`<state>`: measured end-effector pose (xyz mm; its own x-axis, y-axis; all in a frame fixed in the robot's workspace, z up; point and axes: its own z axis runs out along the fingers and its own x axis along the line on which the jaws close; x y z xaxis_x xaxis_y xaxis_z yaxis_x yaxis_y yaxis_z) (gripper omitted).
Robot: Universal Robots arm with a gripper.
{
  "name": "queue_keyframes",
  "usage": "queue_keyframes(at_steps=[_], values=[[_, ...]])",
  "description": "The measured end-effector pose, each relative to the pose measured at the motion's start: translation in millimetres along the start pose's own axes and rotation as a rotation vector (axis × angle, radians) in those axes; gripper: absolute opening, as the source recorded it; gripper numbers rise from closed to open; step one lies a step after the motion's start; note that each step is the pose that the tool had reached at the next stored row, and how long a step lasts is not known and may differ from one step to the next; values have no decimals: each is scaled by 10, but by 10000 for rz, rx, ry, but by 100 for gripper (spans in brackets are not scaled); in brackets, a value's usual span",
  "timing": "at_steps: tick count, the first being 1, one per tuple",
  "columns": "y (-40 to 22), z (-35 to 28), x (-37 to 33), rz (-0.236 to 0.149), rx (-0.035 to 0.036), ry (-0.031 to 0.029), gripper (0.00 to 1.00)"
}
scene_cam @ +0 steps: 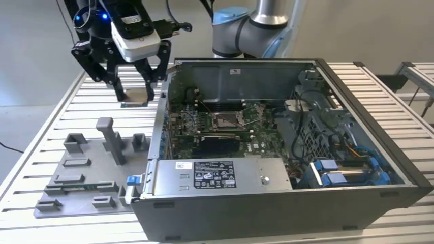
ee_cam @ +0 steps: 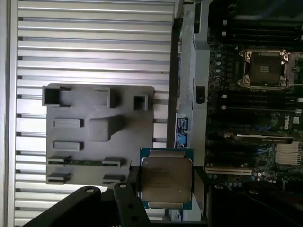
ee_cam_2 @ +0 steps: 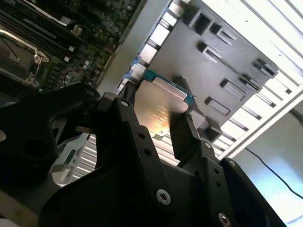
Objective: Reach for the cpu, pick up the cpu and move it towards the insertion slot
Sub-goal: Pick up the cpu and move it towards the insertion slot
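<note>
- Tabletop [scene_cam: 61, 109]: pale metal, ribbed with long parallel slats.
- Floor [scene_cam: 24, 127]: smooth grey, beyond the tabletop's edge on the exterior view's left. A thin dark cable [scene_cam: 7, 147] lies on it.
- Second slatted frame [scene_cam: 419, 71]: just off the tabletop on the exterior view's right.
- Plain pale surface [scene_cam: 366, 25] behind the tabletop: wall or floor cannot be told.
- Light: bright, with the tabletop's slats glaring white in the second wrist view.

The cpu [ee_cam: 165, 182] has a smooth metal lid with a dull sheen. The end effector [ee_cam_2: 156, 118] is matt black. The tray [ee_cam: 142, 137] is matt grey plastic, the surface [ee_cam: 94, 47] ribbed pale metal.
</note>
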<state>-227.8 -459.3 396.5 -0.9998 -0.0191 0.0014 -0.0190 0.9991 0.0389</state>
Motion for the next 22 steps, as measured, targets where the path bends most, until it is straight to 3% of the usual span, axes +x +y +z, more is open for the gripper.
queue_keyframes(at_steps=[22], values=[[-19, -1, -1003, -1, 0, 0, 0]])
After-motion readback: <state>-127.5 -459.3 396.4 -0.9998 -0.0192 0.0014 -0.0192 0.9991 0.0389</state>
